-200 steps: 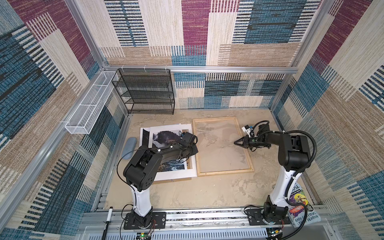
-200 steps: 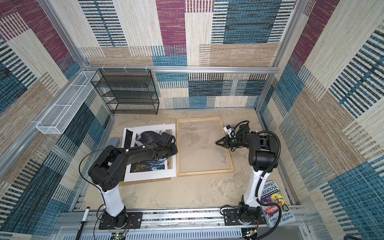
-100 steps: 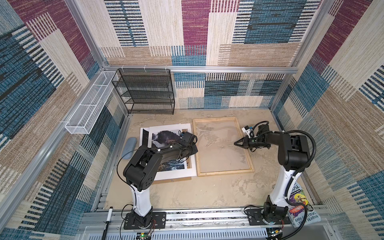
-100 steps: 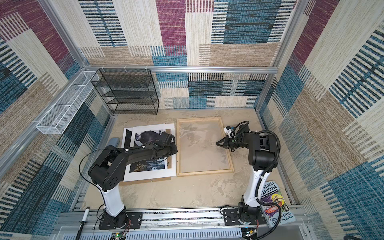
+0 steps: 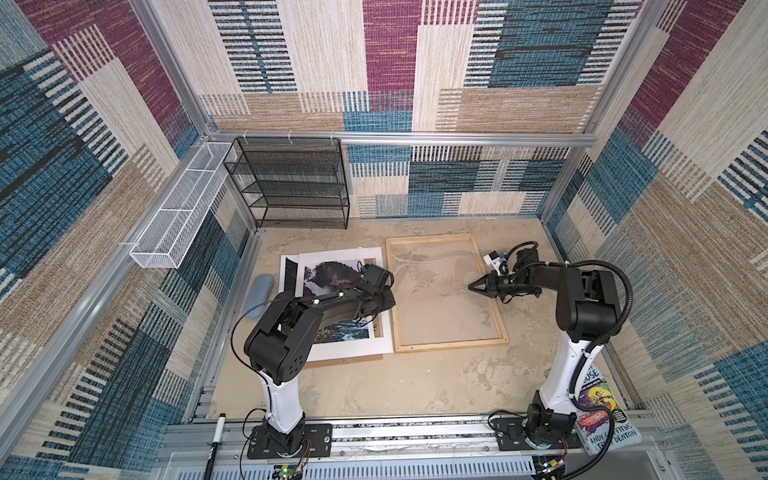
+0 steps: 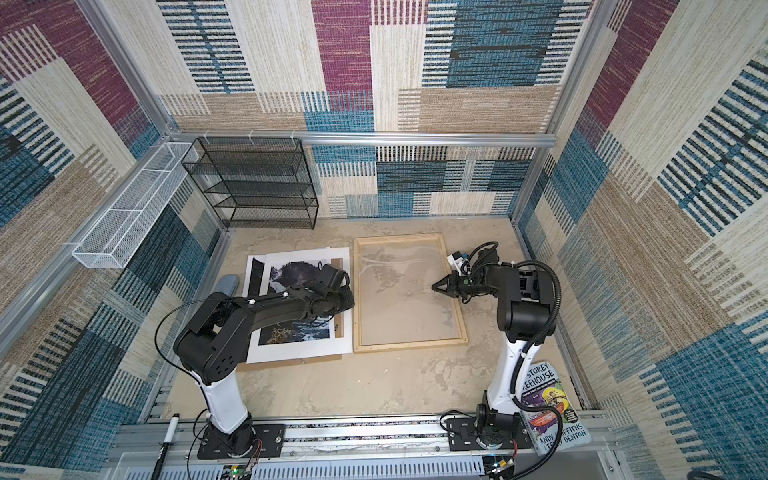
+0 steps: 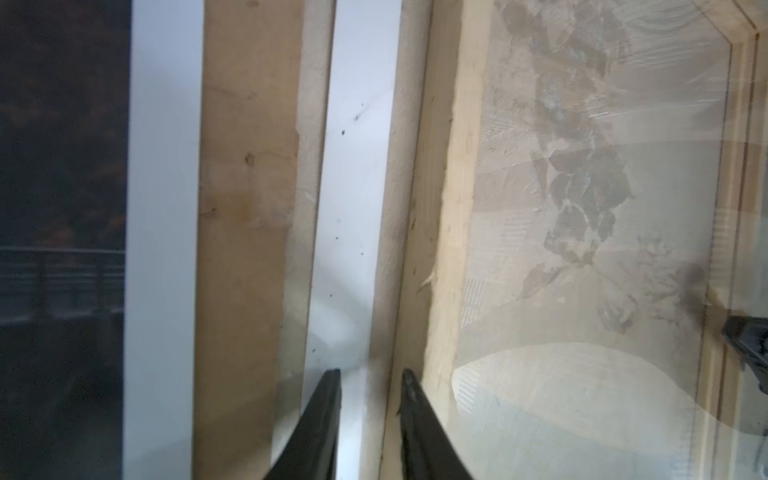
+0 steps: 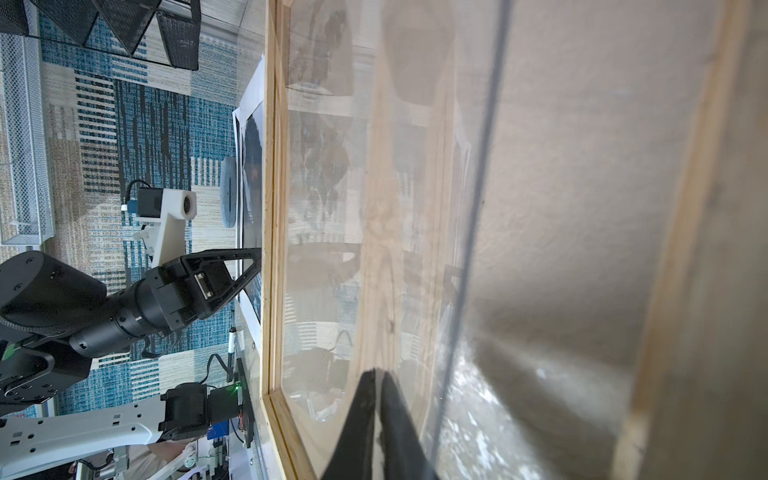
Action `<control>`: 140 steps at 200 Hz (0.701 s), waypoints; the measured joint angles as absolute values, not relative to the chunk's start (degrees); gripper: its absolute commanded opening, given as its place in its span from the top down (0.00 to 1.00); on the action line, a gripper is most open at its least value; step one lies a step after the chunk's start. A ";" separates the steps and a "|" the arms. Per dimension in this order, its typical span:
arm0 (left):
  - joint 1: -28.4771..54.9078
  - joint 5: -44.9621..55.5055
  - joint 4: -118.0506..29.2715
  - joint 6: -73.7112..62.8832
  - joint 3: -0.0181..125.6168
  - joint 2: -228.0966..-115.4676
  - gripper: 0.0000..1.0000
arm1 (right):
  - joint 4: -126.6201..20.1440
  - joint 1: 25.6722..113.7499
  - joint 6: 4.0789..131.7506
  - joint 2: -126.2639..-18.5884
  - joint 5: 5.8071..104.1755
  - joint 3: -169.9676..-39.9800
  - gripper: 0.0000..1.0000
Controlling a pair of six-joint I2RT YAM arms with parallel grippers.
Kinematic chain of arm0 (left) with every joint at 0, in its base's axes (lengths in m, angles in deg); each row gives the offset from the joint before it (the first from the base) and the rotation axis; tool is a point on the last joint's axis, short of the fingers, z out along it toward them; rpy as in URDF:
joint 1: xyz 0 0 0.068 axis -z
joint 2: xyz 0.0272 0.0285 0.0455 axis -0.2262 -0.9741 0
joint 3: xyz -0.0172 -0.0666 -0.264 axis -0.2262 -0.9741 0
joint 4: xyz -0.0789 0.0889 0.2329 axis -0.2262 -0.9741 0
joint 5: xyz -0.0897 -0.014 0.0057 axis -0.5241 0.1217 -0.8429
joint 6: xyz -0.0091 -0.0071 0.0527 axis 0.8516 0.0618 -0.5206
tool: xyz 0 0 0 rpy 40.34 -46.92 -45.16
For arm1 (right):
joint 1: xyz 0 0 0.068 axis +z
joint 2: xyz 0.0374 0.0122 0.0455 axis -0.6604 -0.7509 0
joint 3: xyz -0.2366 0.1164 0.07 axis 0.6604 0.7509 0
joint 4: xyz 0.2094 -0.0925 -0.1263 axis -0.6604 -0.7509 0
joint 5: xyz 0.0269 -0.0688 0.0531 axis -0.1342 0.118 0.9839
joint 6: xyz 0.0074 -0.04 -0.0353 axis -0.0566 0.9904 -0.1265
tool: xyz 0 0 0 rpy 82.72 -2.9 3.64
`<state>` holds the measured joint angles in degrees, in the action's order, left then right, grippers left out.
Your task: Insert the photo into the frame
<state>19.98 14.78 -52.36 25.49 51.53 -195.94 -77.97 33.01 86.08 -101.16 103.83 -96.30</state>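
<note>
Large rectangular frame of pale bare wood [image 5: 452, 344], rough and splintery, holds a glossy reflective clear pane [image 5: 440, 307]; white open-centred mat board [image 7: 353, 166] looks matt, speckled.

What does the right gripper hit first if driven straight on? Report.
Probably the clear pane just ahead of its fingertips: the right gripper points low, sloping down toward it. Depth unclear.

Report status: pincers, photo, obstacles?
Left pincer slightly open above white mat. Right pincer shut over frame. Photo beside frame, not in; mat lies on it.
</note>
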 measured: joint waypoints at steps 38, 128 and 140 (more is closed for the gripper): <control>20.01 14.59 -52.36 24.85 51.22 -194.96 0.69 | -78.16 33.01 86.11 -100.89 103.42 -96.30 0.86; 19.33 14.85 -57.63 18.32 62.46 -197.80 0.63 | -78.25 33.01 86.15 -100.83 103.31 -96.30 0.86; 18.74 14.87 -58.30 17.70 64.69 -198.89 0.62 | -78.27 33.01 86.26 -100.78 103.31 -96.30 0.86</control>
